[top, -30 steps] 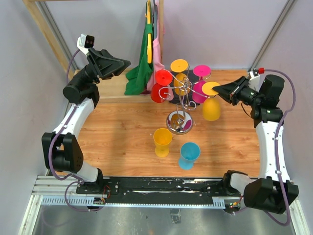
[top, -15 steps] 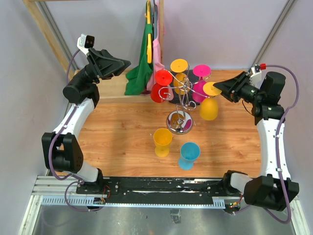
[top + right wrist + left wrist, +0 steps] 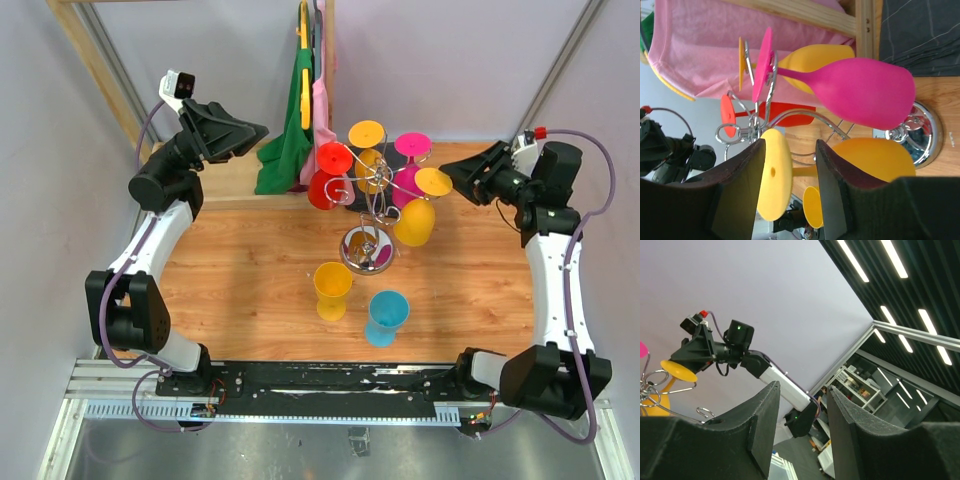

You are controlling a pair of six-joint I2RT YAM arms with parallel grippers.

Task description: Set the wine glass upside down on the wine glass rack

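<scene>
Four glasses (image 3: 322,190) hang bowl-down on the chrome rack (image 3: 367,250). The yellow wine glass (image 3: 416,222) hangs at its 3 o'clock side, its foot caught by the wire. The right end effector (image 3: 452,180) gapes beside that foot, gripping nothing. The left end effector (image 3: 257,130) is parked high at 10 o'clock, open and empty.

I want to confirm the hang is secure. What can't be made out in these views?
Top external: whether the yellow glass by the right gripper has its foot fully in a loop of the wine glass rack; wires too fine.
Right wrist: that loop, mostly behind the glass's foot; the magenta glass covers part of the rack's base.
Left wrist: table and cyan glass, outside the frame.
</scene>
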